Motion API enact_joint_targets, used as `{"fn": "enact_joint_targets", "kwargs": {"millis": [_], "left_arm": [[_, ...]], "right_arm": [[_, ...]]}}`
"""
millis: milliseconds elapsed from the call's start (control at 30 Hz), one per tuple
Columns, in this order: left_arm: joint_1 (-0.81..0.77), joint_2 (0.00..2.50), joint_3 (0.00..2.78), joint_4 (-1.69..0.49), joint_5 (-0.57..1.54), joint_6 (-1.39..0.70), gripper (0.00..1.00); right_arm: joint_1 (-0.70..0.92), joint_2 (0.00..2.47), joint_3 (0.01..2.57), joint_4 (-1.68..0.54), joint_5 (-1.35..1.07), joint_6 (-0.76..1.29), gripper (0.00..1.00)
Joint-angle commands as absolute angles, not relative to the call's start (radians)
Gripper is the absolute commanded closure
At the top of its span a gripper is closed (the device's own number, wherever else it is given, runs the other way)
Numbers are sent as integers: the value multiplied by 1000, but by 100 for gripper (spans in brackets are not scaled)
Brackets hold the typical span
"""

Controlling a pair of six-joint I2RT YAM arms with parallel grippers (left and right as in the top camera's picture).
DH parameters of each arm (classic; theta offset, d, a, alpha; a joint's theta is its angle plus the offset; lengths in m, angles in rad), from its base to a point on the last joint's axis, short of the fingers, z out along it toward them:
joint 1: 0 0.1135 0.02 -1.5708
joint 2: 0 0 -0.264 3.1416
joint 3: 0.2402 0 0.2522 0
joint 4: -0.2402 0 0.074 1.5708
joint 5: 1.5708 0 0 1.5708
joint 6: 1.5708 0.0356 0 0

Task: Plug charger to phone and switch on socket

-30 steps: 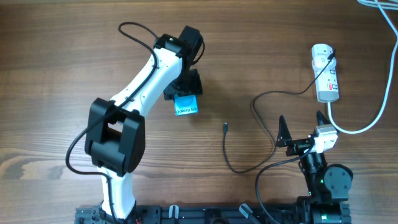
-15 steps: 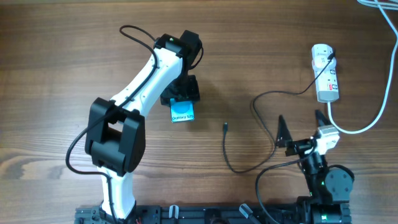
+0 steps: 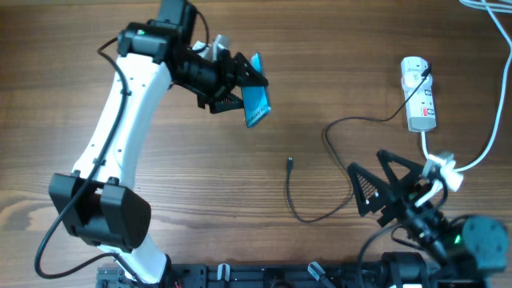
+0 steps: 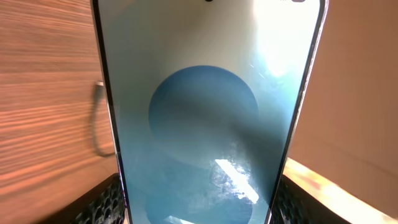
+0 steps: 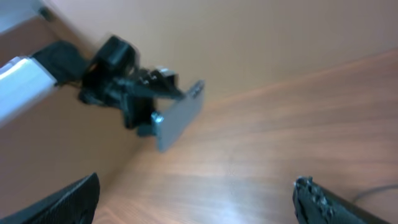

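My left gripper [image 3: 240, 86] is shut on the phone [image 3: 257, 90], a cyan-screened smartphone held on edge above the table; its screen fills the left wrist view [image 4: 208, 112]. It shows small in the right wrist view [image 5: 177, 118]. The charger, a thin black cable [image 3: 308, 214], lies on the table with its connector tip [image 3: 290, 164] free; its far end runs to the socket [image 3: 418, 94], a white power strip at the right. My right gripper [image 3: 372, 178] is open and empty, low at the right, apart from the cable.
A thick white cable [image 3: 480, 152] curves from the socket toward the table's right edge. The wooden table [image 3: 160, 208] is bare to the left of the charger tip. The left arm reaches across the upper left.
The left gripper has lifted the phone off the table, swung up and right, and tilted it on edge. The right gripper has tipped and risen.
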State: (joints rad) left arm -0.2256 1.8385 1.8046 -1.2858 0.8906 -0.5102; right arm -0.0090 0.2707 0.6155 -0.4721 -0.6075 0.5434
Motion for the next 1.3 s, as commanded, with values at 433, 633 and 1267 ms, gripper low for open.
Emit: {"fn": "enact_joint_targets", "kwargs": {"millis": [433,633,1267], "left_arm": [[-147,1831,1820,-1165,1115,-671,35],[-161,1831,1820,-1163,1179,-772,35],[-161,1831,1820,-1163,1279,-772,34]], "right_arm": [[622,983,1279,-912,4,599,1],[964,1386,1513,-828,555,744,1],[886,1469,1513,-640,523,733,31]]}}
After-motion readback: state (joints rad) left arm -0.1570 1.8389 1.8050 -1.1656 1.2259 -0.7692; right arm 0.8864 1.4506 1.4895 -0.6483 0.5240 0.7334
